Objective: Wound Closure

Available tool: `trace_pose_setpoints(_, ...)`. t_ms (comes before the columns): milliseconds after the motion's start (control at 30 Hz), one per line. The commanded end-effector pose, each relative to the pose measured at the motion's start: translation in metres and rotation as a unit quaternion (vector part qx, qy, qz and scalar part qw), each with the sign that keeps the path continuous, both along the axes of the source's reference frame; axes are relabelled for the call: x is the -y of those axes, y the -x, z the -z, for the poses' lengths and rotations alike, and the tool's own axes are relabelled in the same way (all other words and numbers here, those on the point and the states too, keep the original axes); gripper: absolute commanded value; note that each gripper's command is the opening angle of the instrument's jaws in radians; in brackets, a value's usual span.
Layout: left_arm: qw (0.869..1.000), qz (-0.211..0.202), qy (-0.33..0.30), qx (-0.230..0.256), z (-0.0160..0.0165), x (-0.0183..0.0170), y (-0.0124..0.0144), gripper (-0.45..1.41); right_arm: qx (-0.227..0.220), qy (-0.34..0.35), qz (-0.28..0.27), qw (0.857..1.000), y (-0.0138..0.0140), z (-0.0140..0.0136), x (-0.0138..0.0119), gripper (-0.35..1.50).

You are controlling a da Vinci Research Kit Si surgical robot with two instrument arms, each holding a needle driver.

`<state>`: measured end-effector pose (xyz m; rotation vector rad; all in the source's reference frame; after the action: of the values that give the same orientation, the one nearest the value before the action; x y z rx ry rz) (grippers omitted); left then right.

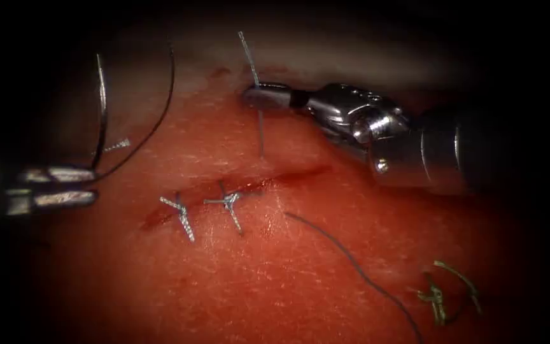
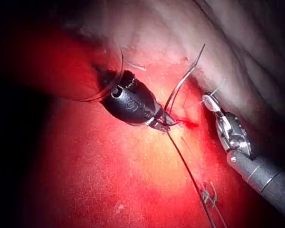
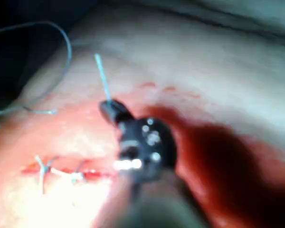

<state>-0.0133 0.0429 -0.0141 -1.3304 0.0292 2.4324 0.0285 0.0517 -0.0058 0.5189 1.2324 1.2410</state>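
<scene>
— Tissue (image 1: pixel 224 286) status? Biggest things first.

— Wet, glossy, smeared with red fluid (image 1: pixel 307 172) along the wound. Well lit mid-field, dark toward every edge.

— Tools?

— Right tool (image 1: pixel 256 97) beyond the cut (image 1: pixel 275 180), over its right part, pinched on the thread (image 1: pixel 260 134). Left tool (image 1: pixel 93 185) well left of the cut, at the rim of the light, clamped on the needle (image 1: pixel 102 108).

— Needle position?

— Gripped near one end, arc standing up, wholly out of the tissue, well apart from the wound.

— Thread path?

— From the right tool's grip straight down into the tissue just beside the cut, with a short pale tail above the grip. Darker length on the near side, trailing off right. Another loop arcing from the left tool behind the needle.

— Small stuff?

— Two knotted stitches (image 1: pixel 227 204) across the left half of the cut. A greenish knotted stitch sitting in the tissue far right, near side.

— Handling advice?

— Judgement only: gentle pull, in line with the strand's entry, since the slick surface looks easy to tear. Needle point best parked clear of loops and tissue. Ample open room right of the stitches, little lit room on the left.
</scene>
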Motion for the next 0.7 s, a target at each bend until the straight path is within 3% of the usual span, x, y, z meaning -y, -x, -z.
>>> trace_pose_setpoints(33,1.000,-0.001,-0.001,-0.001,-0.0008,0.0006,0.0005,-0.35,-0.003,0.001,0.000,1.000,-0.0006,-0.0006,0.0004,-0.35)
trace_pose_setpoints(267,1.000,0.000,-0.013,-0.008,-0.0025,0.0009,0.0000,-0.35,-0.014,0.015,-0.019,1.000,-0.0003,-0.0005,0.0000,-0.35)
trace_pose_setpoints(300,1.000,-0.001,-0.014,-0.011,-0.0029,0.0010,-0.0002,-0.35,-0.013,0.017,-0.027,0.999,-0.0003,-0.0006,0.0000,-0.08)
trace_pose_setpoints(333,1.000,0.000,-0.017,-0.014,-0.0038,0.0012,-0.0003,-0.35,-0.010,0.019,-0.040,0.999,-0.0002,-0.0006,-0.0001,0.31)
trace_pose_setpoints(400,1.000,0.001,-0.022,-0.018,-0.0049,0.0015,-0.0005,-0.35,-0.008,0.019,-0.042,0.999,0.0000,-0.0006,-0.0001,0.46)
trace_pose_setpoints(433,1.000,0.003,-0.025,-0.019,-0.0053,0.0016,-0.0006,-0.35,-0.006,0.019,-0.046,0.999,0.0001,-0.0005,-0.0001,0.66)
trace_pose_setpoints(500,0.999,0.004,-0.032,-0.024,-0.0064,0.0017,-0.0010,-0.07,0.003,0.019,-0.059,0.998,0.0004,-0.0005,-0.0001,1.09)
trace_pose_setpoints(533,0.998,0.014,-0.050,-0.025,-0.0072,0.0017,-0.0013,0.21,0.010,0.022,-0.066,0.998,0.0006,-0.0004,-0.0001,1.23)
trace_pose_setpoints(600,0.991,0.060,-0.120,-0.026,-0.0089,0.0020,-0.0020,0.55,0.017,0.022,-0.077,0.997,0.0011,-0.0003,0.0000,1.33)
trace_pose_setpoints(700,0.983,0.087,-0.160,-0.022,-0.0091,0.0019,-0.0023,0.68,0.023,0.027,-0.080,0.996,0.0015,-0.0001,0.0001,1.36)
